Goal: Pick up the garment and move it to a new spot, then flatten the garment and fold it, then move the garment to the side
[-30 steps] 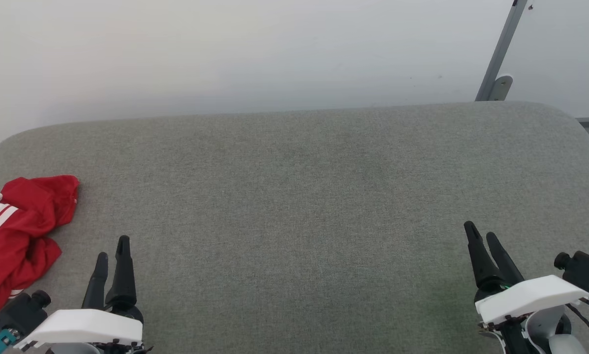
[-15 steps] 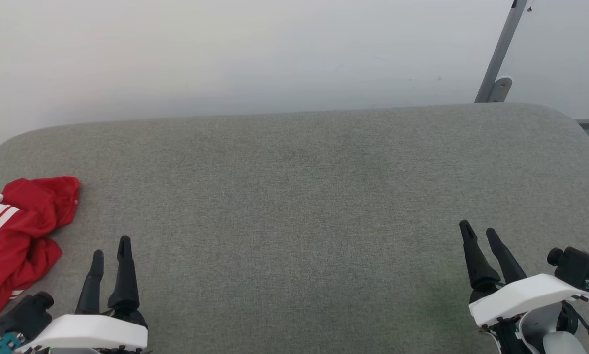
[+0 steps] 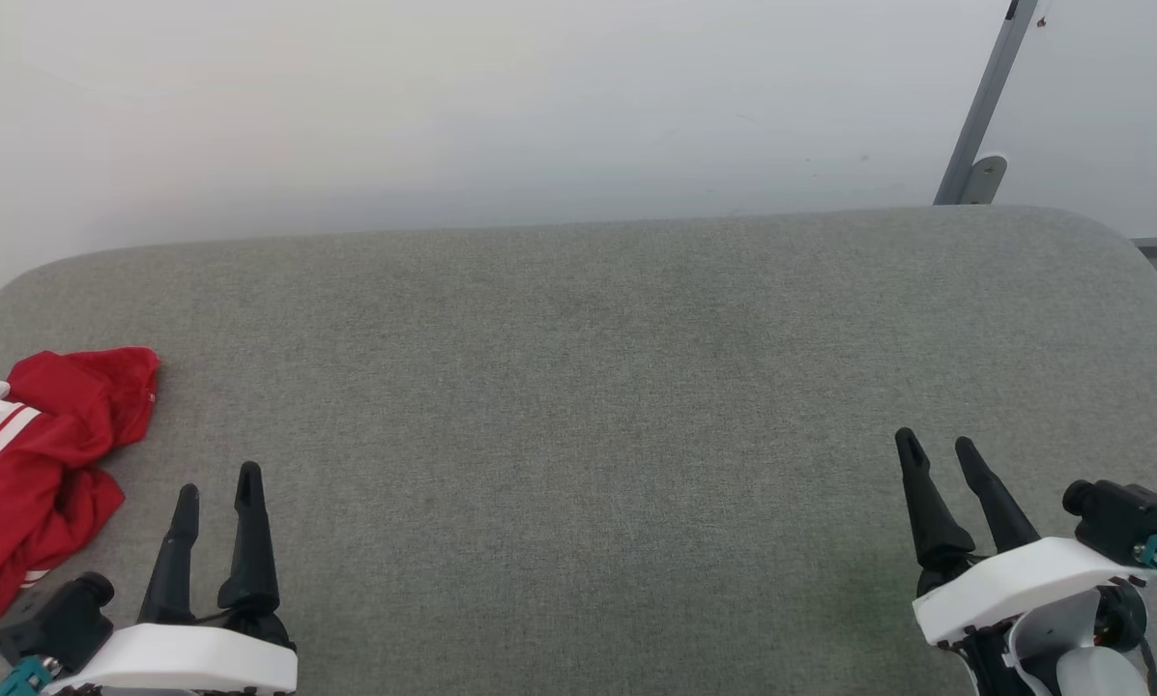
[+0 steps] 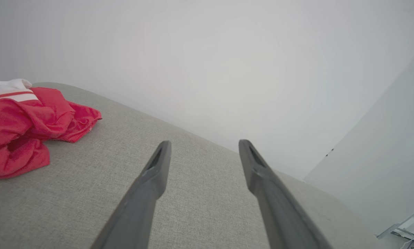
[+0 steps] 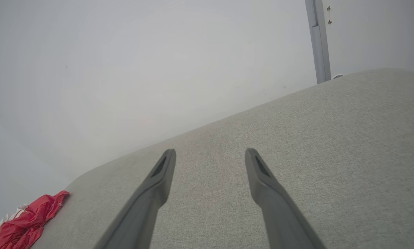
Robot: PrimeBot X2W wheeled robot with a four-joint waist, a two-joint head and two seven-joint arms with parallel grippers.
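Spreading wide as a grey cloth-covered table (image 3: 578, 387), curving off at the 10 and 2 o'clock corners. Carrying the garment (image 3: 42, 454) at 9 o'clock, lying crumpled in a red heap, showing a white striped part, running past the head view's border.

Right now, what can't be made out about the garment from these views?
- Head view: the garment is cut off by the left edge; crumpled folds hide its front.
- Left wrist view: the left edge crops it too.
- Right wrist view: small and cropped at the bottom-left corner.
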